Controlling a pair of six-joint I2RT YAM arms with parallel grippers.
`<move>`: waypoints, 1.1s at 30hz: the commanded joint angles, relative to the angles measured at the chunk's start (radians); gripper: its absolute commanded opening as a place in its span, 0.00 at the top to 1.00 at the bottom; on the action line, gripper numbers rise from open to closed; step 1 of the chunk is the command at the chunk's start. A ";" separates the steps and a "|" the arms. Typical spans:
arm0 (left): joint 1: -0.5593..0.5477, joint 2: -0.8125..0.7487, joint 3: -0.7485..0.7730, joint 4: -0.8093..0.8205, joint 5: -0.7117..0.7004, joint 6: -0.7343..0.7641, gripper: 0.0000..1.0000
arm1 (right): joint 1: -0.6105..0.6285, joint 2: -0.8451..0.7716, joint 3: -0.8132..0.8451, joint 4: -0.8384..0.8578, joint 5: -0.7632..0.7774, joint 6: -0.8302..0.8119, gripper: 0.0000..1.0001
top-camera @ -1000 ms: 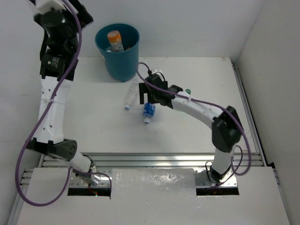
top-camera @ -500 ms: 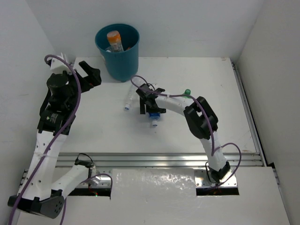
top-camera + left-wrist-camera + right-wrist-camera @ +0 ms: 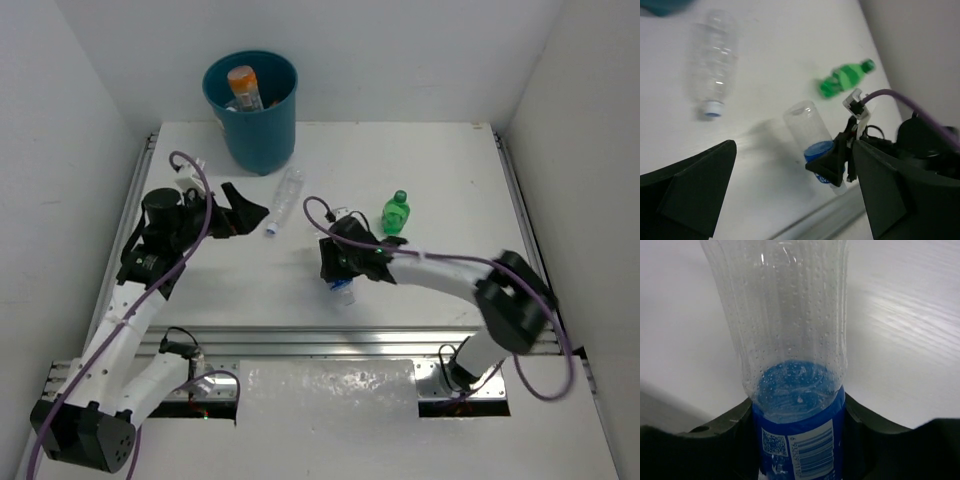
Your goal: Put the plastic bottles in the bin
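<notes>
The right gripper (image 3: 796, 416) is closed around the blue-labelled bottle (image 3: 794, 340), one dark finger pressed on each side of the blue label, the clear body reaching out past the fingertips; in the top view the capped end of this bottle shows just below the gripper, toward the near edge of the table (image 3: 450, 165); whether the bottle touches the tabletop cannot be told. The left gripper (image 3: 252, 212) hangs over the table with its fingers spread wide and nothing between them; its wrist view looks through the gap at the held bottle. Just beyond the left gripper's tips lies the plain clear bottle (image 3: 284, 197), on its side, its cap toward the near edge and its base toward the bin (image 3: 262, 140). The short green bottle (image 3: 396, 212) stands on the table to the right of the right gripper, near it but apart. The teal bin sits at the far edge of the table; an orange-labelled bottle (image 3: 245, 87) leans inside it.
</notes>
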 commanded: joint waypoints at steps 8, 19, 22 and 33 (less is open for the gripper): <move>-0.311 0.041 -0.031 0.358 0.343 -0.085 0.00 | 0.011 -0.534 -0.191 0.323 -0.552 -0.334 0.77; -0.414 0.124 0.024 0.423 0.293 -0.129 0.30 | 0.022 -0.656 -0.255 0.411 -0.705 -0.345 0.74; -0.416 0.165 0.058 0.440 0.322 -0.154 0.95 | 0.021 -0.665 -0.263 0.418 -0.670 -0.334 0.71; -0.249 0.320 0.625 -0.002 -0.386 -0.068 1.00 | 0.019 -0.842 -0.187 -0.002 0.057 -0.291 0.01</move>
